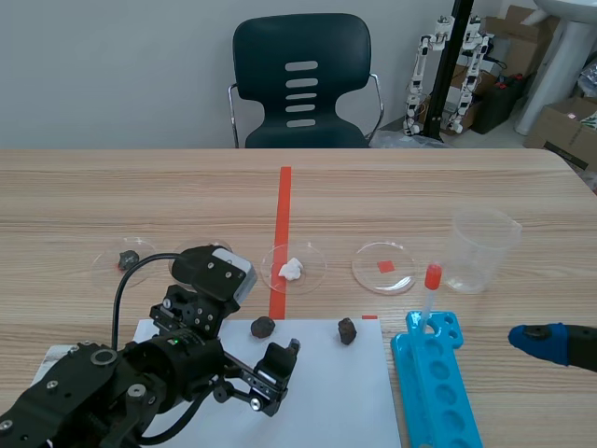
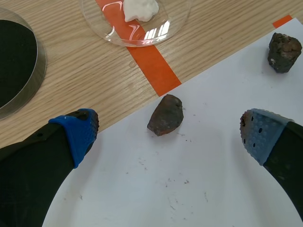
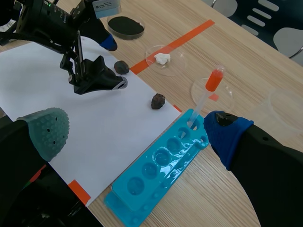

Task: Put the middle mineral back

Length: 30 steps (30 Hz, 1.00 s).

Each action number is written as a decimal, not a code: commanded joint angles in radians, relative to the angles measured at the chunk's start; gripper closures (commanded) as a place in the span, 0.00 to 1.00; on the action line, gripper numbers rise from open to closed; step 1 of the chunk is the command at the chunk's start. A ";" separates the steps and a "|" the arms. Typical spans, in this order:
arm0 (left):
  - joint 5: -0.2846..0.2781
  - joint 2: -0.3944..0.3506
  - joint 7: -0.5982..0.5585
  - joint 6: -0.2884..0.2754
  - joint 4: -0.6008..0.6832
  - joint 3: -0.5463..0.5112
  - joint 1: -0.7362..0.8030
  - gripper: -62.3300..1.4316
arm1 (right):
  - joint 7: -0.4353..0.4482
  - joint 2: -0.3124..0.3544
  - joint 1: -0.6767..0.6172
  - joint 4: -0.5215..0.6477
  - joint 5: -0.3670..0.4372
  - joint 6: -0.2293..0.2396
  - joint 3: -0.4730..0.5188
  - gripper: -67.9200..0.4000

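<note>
Our left gripper (image 2: 168, 136) is released, down at the white paper (image 2: 189, 189), with the dark stone (image 2: 165, 116) lying just ahead at its twelve o'clock. We judge the grasp comes next: move forward, then close. At three o'clock of the table (image 1: 420, 187), the right gripper (image 3: 137, 135) rests released too.

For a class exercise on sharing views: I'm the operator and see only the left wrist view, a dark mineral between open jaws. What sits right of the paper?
Observer: A blue rack with a red-capped dropper standing in it.
Operator: Any empty dish?
Observer: Yes, a clear dish beyond the rack, over an orange square mark.
Operator: The right arm?
Observer: The right arm is raised beside the rack, jaws open, holding nothing.
</note>
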 commanded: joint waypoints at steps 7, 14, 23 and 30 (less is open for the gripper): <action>0.020 -0.021 -0.126 -0.006 0.128 0.001 0.089 0.00 | 0.014 0.000 -0.002 0.009 0.011 -0.003 0.005 0.13; 0.021 -0.087 -0.146 -0.005 0.254 0.001 0.164 0.00 | 0.014 0.000 -0.002 0.009 0.011 -0.003 0.005 0.13; 0.021 -0.158 -0.146 -0.006 0.399 0.001 0.207 0.00 | 0.014 0.000 -0.002 0.009 0.011 -0.003 0.005 0.13; 0.021 -0.181 -0.145 -0.006 0.468 -0.001 0.232 0.00 | 0.014 0.000 -0.002 0.009 0.011 -0.003 0.005 0.13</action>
